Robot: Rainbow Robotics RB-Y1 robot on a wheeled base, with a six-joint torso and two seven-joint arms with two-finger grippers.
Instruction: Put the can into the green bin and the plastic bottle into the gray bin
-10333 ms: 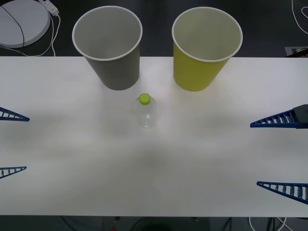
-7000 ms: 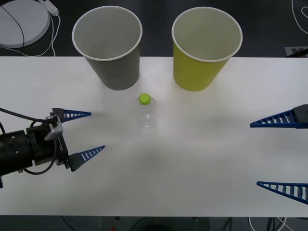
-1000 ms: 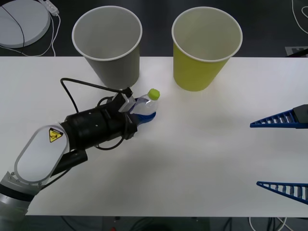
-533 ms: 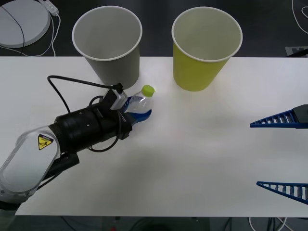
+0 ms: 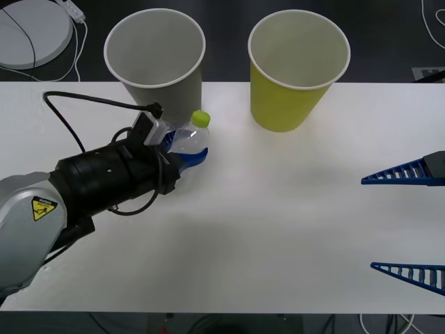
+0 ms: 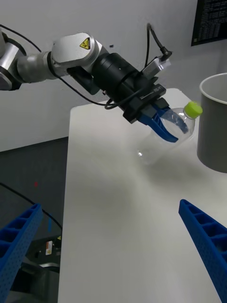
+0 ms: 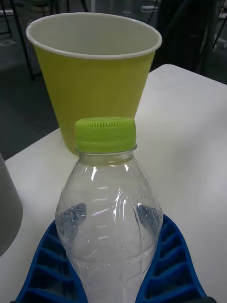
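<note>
Bright, even overhead light, soft shadows on the white table (image 5: 292,209), perhaps slight blur.

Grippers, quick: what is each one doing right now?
Left gripper: shut on the plastic bottle, lifted beside the gray bin.
Right gripper: open, holding nothing.

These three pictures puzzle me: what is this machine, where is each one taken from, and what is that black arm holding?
It is a two-armed robot at a white table. One picture looks down from above its arms; the other two come from cameras on its wrists. Each arm ends in a grasping tool with two blue ribbed fingers. The left tool is shut on the plastic bottle, a small clear one with a lime-green cap, held tilted and lifted clear of the table beside the gray bin. The green bin stands farther right. The right tool waits open at the table's right edge. The left wrist picture shows the bottle close up between its fingers.
</note>
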